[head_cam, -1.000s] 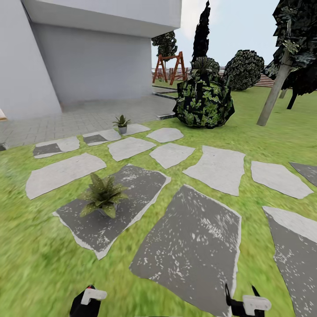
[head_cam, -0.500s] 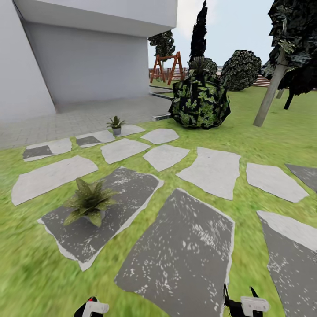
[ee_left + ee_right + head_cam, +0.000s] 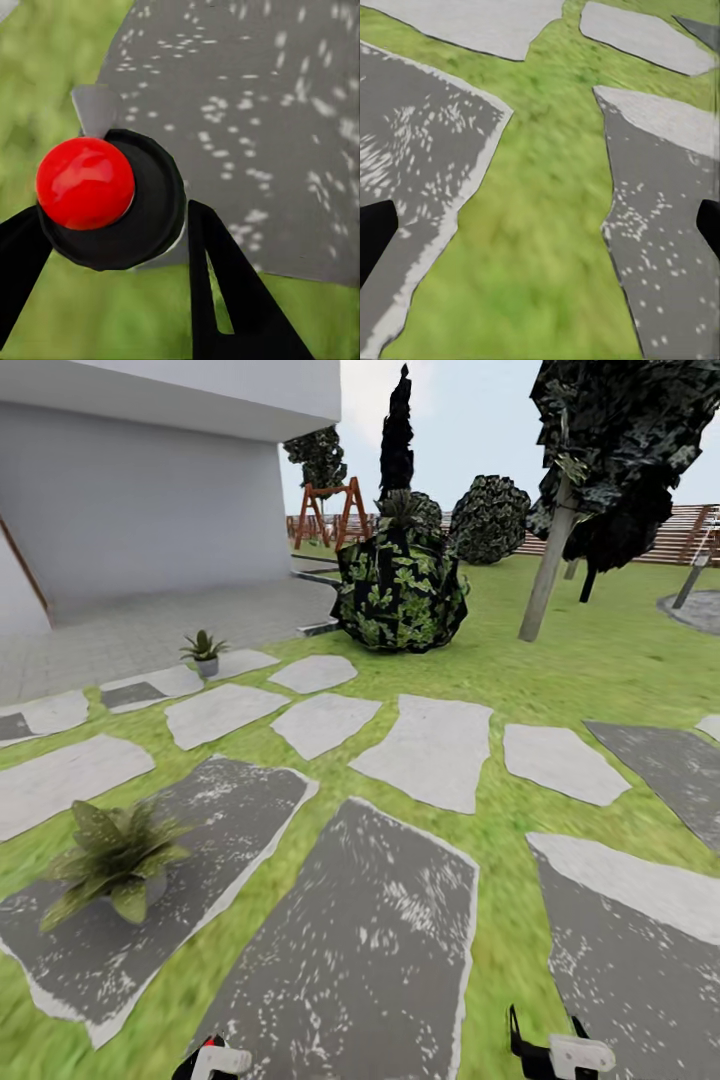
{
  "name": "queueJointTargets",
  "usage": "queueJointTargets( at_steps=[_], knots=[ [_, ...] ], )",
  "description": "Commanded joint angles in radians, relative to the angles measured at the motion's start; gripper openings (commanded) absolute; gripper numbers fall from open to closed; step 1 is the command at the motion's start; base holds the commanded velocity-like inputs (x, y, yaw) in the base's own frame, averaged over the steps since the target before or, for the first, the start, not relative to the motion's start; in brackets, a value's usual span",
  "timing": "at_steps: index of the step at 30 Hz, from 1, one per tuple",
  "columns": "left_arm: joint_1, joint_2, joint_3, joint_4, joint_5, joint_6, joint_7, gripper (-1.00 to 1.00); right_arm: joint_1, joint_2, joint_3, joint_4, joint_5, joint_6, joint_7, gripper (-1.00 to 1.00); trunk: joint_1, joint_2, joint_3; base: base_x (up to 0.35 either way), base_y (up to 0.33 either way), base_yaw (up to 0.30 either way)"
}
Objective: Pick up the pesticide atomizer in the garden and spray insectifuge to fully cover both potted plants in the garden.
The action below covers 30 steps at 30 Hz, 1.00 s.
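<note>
Plants are waiting on my left side: one potted plant (image 3: 112, 857) is sitting near my left gripper (image 3: 213, 1058), the other (image 3: 204, 650) far ahead. My right gripper (image 3: 540, 225) is spreading wide, holding nothing (left one, I cannot tell).

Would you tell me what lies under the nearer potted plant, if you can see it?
The nearer potted plant stands on a dark grey stepping stone. Its leaves hide most of its pot.
</note>
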Motion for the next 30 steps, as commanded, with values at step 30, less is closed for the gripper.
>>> queueJointTargets(
  at_steps=[30],
  knots=[
    [0.000,0.005,-0.005,0.000,0.031,-0.003,0.008,-1.00,0.005,0.010,-0.007,0.001,0.013,0.001,-0.001,1.00,0.000,0.000,-0.001,0.268,-0.196,-0.048]
  ],
)
